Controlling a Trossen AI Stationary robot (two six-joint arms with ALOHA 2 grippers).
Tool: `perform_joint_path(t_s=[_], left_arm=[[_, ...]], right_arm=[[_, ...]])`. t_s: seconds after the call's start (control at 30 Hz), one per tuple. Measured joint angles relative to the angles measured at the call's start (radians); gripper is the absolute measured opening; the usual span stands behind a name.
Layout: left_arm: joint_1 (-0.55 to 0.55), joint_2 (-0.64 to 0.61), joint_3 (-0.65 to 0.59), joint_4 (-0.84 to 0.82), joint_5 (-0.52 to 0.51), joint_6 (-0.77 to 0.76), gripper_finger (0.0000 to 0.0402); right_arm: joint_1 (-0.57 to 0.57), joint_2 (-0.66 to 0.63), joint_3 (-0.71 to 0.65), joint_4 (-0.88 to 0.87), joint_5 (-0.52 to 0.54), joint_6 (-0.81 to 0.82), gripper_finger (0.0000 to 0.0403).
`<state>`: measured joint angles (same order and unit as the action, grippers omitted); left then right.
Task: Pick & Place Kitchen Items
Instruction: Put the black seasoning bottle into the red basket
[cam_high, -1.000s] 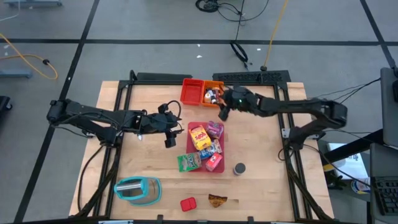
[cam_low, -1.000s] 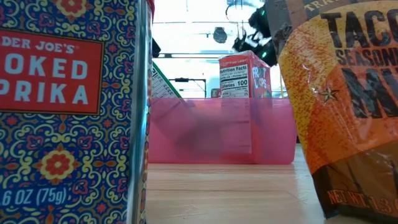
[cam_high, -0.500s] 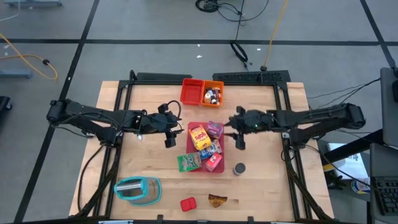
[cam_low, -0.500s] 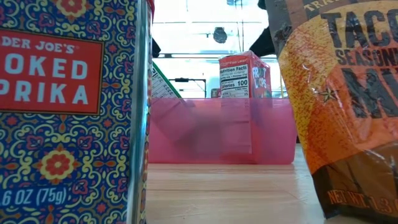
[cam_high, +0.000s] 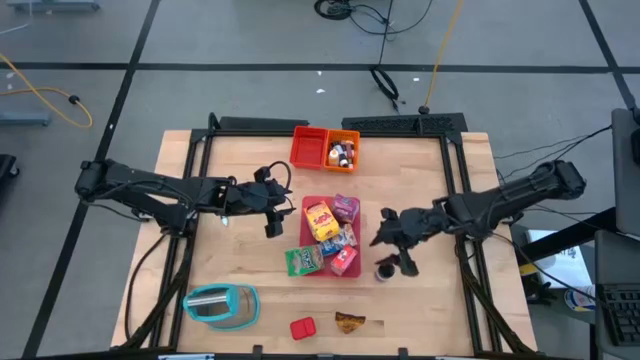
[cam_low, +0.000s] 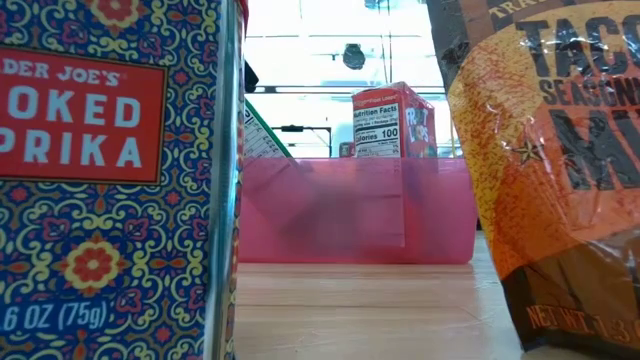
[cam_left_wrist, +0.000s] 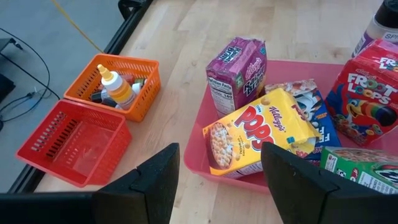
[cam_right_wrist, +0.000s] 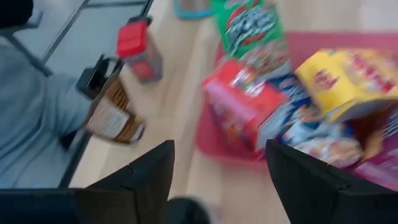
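Observation:
Yellow (cam_high: 320, 219), purple (cam_high: 346, 208), green (cam_high: 303, 261) and red (cam_high: 344, 262) boxes lie in the pink tray (cam_high: 357, 232). Small bottles stand in the orange bin (cam_high: 343, 150). A grey can (cam_high: 384, 271) stands right of the tray. A red tin (cam_high: 303, 327) and a brown packet (cam_high: 349, 322) sit near the near edge. My right gripper (cam_high: 396, 252) is open, just over the can, whose dark top (cam_right_wrist: 182, 214) shows between the fingers. My left gripper (cam_high: 274, 216) is open, left of the tray, facing the yellow box (cam_left_wrist: 258, 132).
An empty red bin (cam_high: 308, 147) adjoins the orange one at the far edge. A teal object (cam_high: 222, 305) lies at the near left. In the low view the paprika tin (cam_low: 100, 180) and taco packet (cam_low: 560, 150) stand close in front of the tray (cam_low: 355, 210).
My right gripper has swept from over the orange bin at the far edge toward the near edge, along the tray's right side, and now hovers above the grey can. The left arm has kept still.

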<state>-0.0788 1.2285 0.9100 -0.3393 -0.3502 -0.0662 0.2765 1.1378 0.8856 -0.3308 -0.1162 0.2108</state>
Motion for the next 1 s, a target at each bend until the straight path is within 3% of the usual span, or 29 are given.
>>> perform_joint_path(t_s=[0.5,1.0], left_arm=[[0.000,0.000,0.000,0.000,0.000,-0.024,0.0227],[0.000,0.000,0.000,0.000,0.000,-0.022,0.0227]], right_arm=[[0.104,0.000,0.000,-0.137,0.034,0.140,0.0254],[0.113,0.000,-0.129,-0.051,0.036,0.232,0.0254]])
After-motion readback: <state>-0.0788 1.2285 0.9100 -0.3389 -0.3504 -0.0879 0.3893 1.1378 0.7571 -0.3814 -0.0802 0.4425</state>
